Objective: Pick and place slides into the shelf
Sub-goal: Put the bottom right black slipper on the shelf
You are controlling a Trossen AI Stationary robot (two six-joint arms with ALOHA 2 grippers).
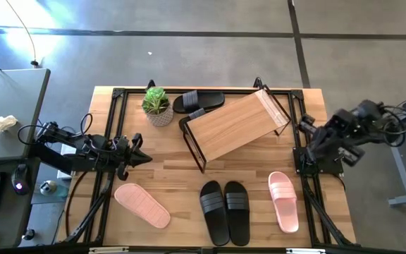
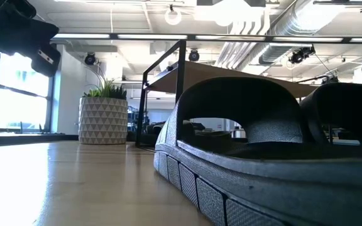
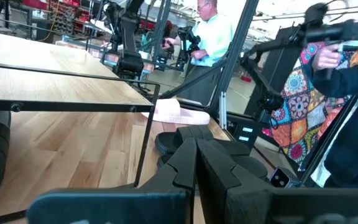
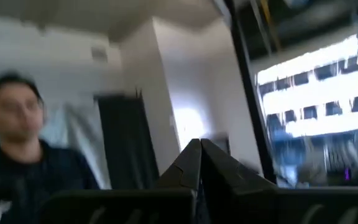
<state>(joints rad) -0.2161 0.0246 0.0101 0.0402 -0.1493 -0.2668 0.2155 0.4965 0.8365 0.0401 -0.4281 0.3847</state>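
Slides lie on the table before the tilted shelf; left gripper and right gripper closed, empty.

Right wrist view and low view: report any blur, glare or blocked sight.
Right wrist view: smeared throughout, the room and a person behind soft, a bright window washed out. Low view: a black ribbed rubber slide right at the lens fills the right half; window glare at far left; the potted green plant in a patterned pot stays sharp.
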